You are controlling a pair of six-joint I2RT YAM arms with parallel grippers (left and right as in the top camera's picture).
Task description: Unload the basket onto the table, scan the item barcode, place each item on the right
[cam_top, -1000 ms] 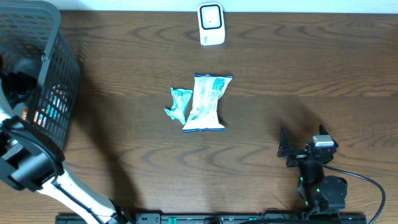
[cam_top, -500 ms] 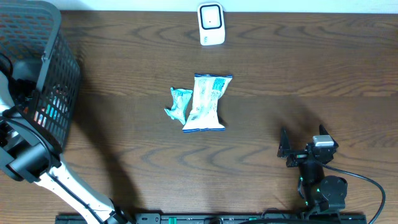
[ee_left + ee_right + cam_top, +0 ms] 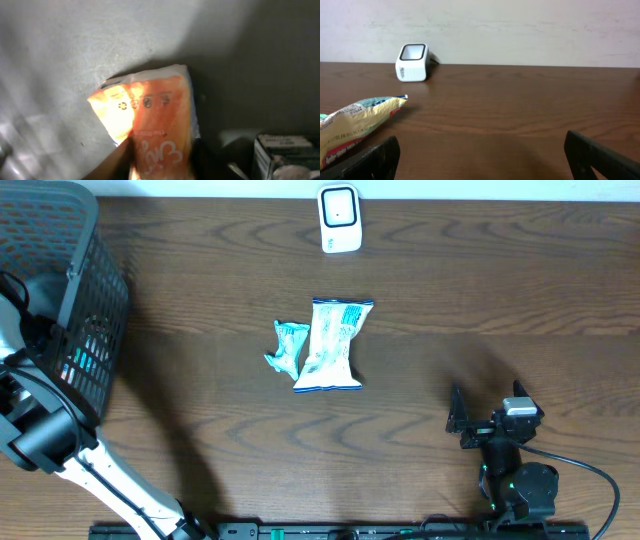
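Orange packet, the item I take to be next for scanning, cannot be made out from overhead: it sits down in the black mesh basket at the far left of the table, where my left arm reaches in. A second ago that arm stood a little differently at the basket's side; it has since settled lower. The white scanner stands at the far edge, well apart from the basket. A white-and-blue packet and a small teal packet lie touching in mid-table, unmoved. My right gripper waits near the right front, also unmoved.

From my left wrist, the change is plain. My left gripper, wide a second ago, has drawn in narrow, and its fingers are now closing on both sides of the packet's near end. I judge the pick nearly made. A white carton stands just right of it. No barcode shows on the lit face, so I expect the packet needs turning at the scanner.

From my right wrist, the jaws stand wide with nothing between them, facing the scanner across bare wood.
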